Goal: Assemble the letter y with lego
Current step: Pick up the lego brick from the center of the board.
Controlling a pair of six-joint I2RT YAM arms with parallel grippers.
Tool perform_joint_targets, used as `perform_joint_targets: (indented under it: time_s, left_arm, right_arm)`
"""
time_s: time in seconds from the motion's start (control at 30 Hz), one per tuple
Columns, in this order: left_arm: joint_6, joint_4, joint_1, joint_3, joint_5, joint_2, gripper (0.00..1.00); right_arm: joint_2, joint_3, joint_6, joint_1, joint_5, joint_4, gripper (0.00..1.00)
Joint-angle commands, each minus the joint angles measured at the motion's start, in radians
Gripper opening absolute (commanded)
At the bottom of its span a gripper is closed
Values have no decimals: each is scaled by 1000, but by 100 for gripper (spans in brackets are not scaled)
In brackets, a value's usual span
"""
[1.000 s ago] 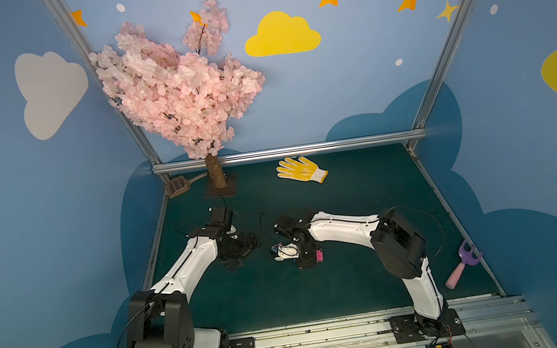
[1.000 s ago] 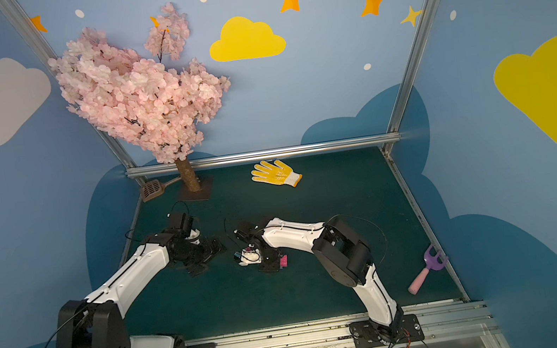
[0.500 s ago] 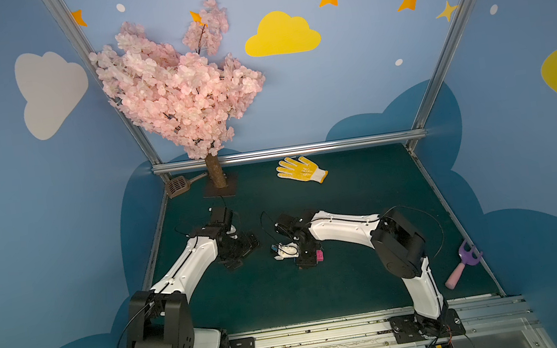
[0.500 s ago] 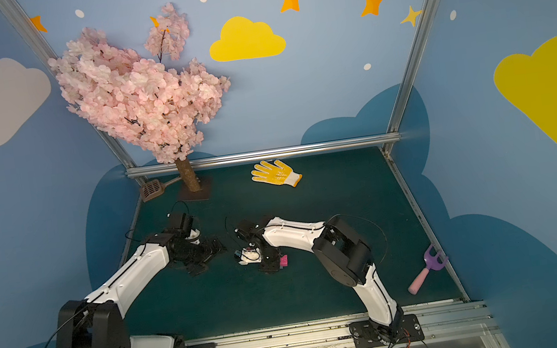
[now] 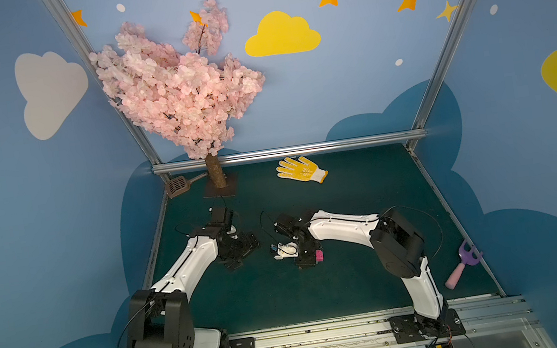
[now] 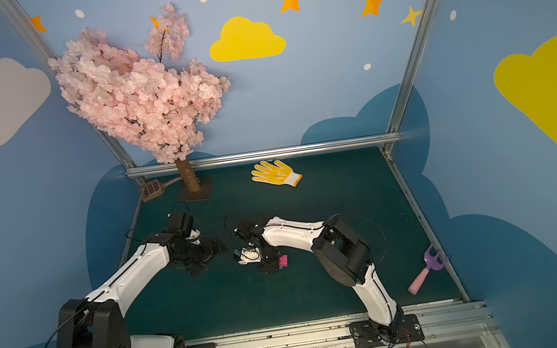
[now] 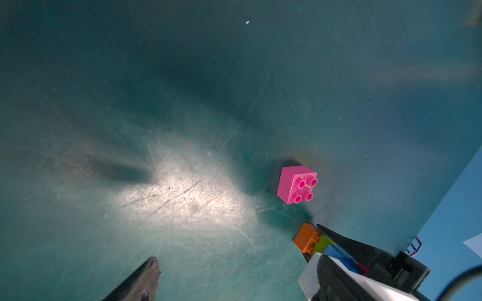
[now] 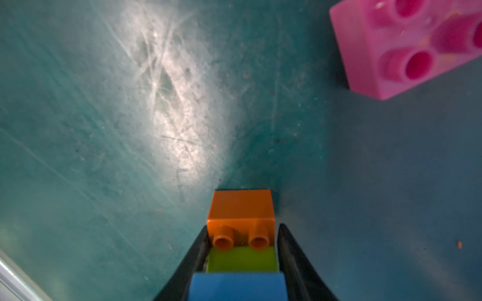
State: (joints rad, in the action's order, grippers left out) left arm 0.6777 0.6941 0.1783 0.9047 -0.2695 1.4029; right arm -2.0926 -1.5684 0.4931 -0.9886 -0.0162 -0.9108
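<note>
Orange studded plastic brick point(image 8: 241, 206), lime-green brick point(image 8: 242, 259) and blue brick point(image 8: 236, 286) form a joined stack clamped in the right tool point(image 8: 242, 228) at the table's point(image 5: 358, 282) middle. The orange end is left free, probably for the loose pink studded brick point(image 7: 296, 183) just right. The left tool point(image 5: 243, 252) hangs spread and empty, further left.

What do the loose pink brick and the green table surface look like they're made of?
The pink brick: moulded hard plastic, smooth semi-gloss, judging by its crisp edges and hollow round studs. The table surface: looks like a hard dark-green mat or board with a dull sheen and fine scratches catching the light; exact material unclear.
</note>
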Motion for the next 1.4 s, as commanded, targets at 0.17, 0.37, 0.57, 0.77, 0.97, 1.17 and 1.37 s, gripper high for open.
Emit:
perform_joint_targets:
  time_s: [0.17,0.37,0.57,0.77,0.97,1.17,1.37]
  left_arm:
    - [-9,5,-3,-12,2,4,94]
    - [-9,5,-3,-12,2,5,94]
    - [-8,5,-2,-12,5,6,94]
    - [-10,3,-2,-11,3,13,94]
    - [-4,-11,17,-15,8,30,94]
    - [20,-32,83,11,29,86,92]
    - [77,-32,203,102,129,217,89]
  right_arm:
    - [-48,-10,-13,3,-31,7,36]
    - [-49,-12,-14,3,-31,4,29]
    - [-40,-13,-15,7,-28,4,25]
    - [13,-4,-23,25,-4,-10,17]
    - [111,32,-75,108,-2,-11,15]
    - [200,87,-121,178,7,9,14]
    - [236,119,-156,196,70,5,14]
